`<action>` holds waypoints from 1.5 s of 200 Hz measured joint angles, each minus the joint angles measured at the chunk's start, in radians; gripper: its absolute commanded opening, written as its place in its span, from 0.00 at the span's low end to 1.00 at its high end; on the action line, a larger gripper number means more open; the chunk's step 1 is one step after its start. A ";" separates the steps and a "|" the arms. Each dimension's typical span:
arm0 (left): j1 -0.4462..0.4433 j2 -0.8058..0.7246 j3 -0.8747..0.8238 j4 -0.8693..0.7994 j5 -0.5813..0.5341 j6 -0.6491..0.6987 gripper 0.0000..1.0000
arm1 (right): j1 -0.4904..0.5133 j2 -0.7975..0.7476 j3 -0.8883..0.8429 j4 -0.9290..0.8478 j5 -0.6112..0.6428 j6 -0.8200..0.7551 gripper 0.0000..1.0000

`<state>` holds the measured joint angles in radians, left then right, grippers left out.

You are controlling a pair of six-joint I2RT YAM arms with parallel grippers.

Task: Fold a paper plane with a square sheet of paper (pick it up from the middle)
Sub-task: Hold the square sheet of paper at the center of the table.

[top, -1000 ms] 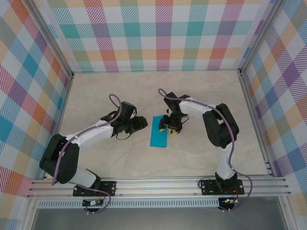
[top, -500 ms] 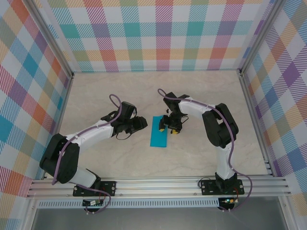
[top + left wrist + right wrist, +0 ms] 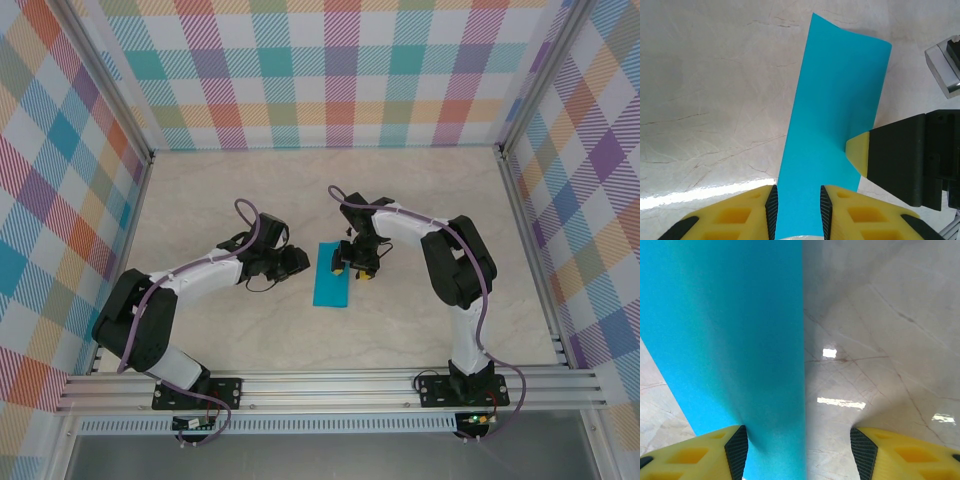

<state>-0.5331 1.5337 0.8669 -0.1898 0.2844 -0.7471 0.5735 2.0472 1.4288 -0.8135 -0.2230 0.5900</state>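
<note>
Left fingers: my left gripper (image 3: 797, 202) stands narrow, its black pads (image 3: 771, 210) a slim gap apart with teal showing through. They do not nip the sheet, they just sit over it.

Right fingers: my right gripper (image 3: 797, 445) is spread wide. One finger is on the blue, the other over bare stone, and nothing is held.

Contact: in the left wrist view, one yellow tip of my right gripper touches the sheet's long edge about halfway along. I read that as pinning it down.

The sheet: the square sheet of paper (image 3: 330, 276) lies as a narrow rectangle on the table (image 3: 220, 200), near the middle, between my two grippers. Its far end looks to lift in a slight curl.

Stage: I see no pointed nose and no wings, so I judge we're early in the folding.

Handling: it looks feather-light, thin and floppy. It will likely skate on this glossy top if pushed sideways, and it will keep any crease I give it, wanted or not.

Where to take hold: I'd go for the middle of a long edge, pads flat and a shallow bite, while the other tip holds it down.

Risk: squeeze too hard and it crumples. Drag it and the layers could shear apart, or it could spin under the pinning tip.
</note>
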 measured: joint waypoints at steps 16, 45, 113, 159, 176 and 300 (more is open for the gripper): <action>0.000 0.001 0.000 0.010 0.005 -0.001 0.31 | 0.000 0.000 0.000 0.000 0.000 0.000 0.61; 0.000 0.010 0.000 0.018 0.014 -0.011 0.30 | 0.000 0.000 0.000 0.000 0.000 0.002 0.61; 0.000 0.066 0.000 0.058 0.022 -0.035 0.29 | 0.000 -0.001 -0.008 0.010 -0.002 0.016 0.62; 0.000 0.066 0.001 0.062 0.030 -0.045 0.29 | -0.002 -0.002 -0.011 0.016 -0.021 0.027 0.62; 0.000 0.066 0.001 0.063 0.030 -0.045 0.28 | -0.002 -0.002 -0.011 0.016 -0.021 0.027 0.61; -0.001 0.078 0.002 0.068 0.040 -0.045 0.27 | -0.002 0.004 -0.003 0.006 -0.020 0.014 0.62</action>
<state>-0.5343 1.6119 0.8688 -0.1215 0.3248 -0.7921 0.5713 2.0514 1.4258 -0.8070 -0.2432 0.6041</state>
